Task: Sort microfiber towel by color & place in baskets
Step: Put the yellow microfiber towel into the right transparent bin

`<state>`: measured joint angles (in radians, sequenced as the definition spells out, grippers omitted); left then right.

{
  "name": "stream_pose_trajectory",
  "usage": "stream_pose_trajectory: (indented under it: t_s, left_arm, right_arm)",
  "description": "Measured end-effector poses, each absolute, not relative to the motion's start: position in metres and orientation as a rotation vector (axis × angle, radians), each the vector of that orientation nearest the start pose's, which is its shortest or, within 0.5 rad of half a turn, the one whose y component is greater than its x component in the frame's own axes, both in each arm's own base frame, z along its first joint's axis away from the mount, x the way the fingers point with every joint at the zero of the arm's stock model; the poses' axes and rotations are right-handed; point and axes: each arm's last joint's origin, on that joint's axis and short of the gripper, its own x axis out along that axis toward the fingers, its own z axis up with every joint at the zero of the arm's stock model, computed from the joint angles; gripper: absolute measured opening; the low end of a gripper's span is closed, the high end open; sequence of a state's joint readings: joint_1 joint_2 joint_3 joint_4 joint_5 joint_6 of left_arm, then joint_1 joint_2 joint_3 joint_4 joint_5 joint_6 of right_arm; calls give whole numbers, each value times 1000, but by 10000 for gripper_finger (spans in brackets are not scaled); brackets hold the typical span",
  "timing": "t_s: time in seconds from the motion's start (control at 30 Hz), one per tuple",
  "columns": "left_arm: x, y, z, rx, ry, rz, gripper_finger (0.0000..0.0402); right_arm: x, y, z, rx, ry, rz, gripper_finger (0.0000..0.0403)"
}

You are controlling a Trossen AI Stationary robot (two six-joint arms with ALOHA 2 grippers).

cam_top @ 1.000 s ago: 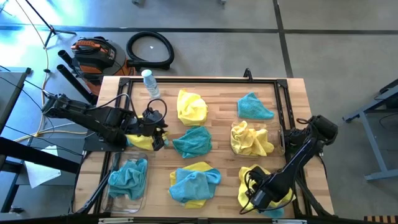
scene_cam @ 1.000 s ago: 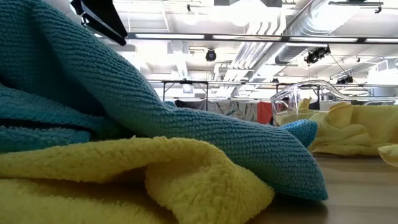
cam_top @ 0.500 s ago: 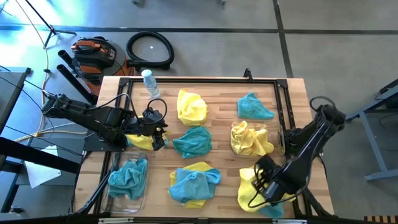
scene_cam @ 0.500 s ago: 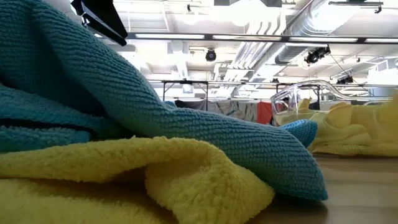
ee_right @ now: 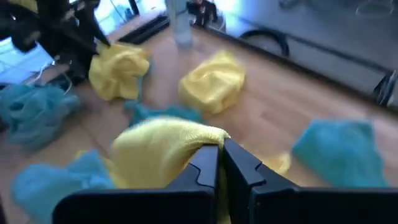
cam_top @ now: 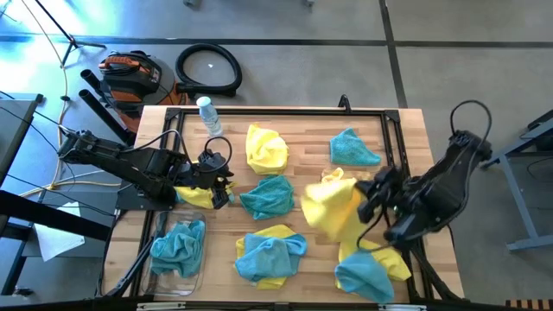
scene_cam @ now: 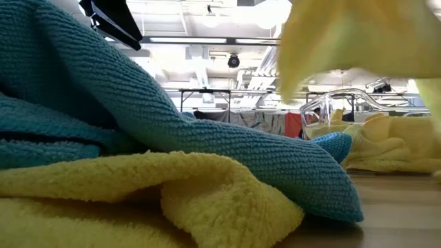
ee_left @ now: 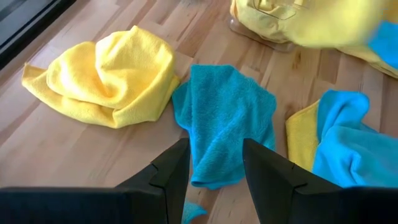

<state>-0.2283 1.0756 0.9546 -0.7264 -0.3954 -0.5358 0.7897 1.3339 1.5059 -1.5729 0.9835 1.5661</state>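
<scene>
Fingers of the left gripper point(cam_top: 220, 192) are parted beside a yellow towel point(cam_top: 195, 195) at the table's left, while the right gripper point(cam_top: 373, 207) is clamped on a lifted yellow cloth point(cam_top: 330, 209) near the right basket point(cam_top: 387, 195). The cloth should be carried fully over the basket's rim before release. Six teal towels and roughly six yellow are counted, with two baskets.

Yellow towel point(cam_top: 333, 207), teal towel point(cam_top: 268, 196), clear basket point(cam_top: 177, 281).
</scene>
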Motion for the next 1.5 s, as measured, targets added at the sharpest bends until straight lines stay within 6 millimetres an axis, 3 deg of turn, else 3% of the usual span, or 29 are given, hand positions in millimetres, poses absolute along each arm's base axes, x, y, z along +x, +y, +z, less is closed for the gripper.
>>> stream_pose_trajectory:
  t_s: [0.23, 0.6, 0.77, 1.03, 1.2, 1.5]
  left_arm:
    - [205, -36, 295, -258, 735, 370, 138]
    - [205, -36, 295, -268, 732, 374, 138]
    - [205, -36, 295, -282, 730, 380, 138]
    - [207, -36, 297, -292, 694, 379, 138]
    - [208, -37, 298, -297, 678, 376, 138]
    - [210, -37, 300, -306, 653, 372, 138]
  right_arm:
    - [153, 88, 394, 320, 596, -712, 1]
    - [122, 24, 417, 263, 513, -865, 0]
    - [108, 17, 419, 338, 584, -792, 0]
    - [110, 25, 413, 434, 797, -592, 0]
    - [118, 32, 389, 472, 968, -540, 0]
    - [121, 41, 298, 530, 1385, -645, 0]
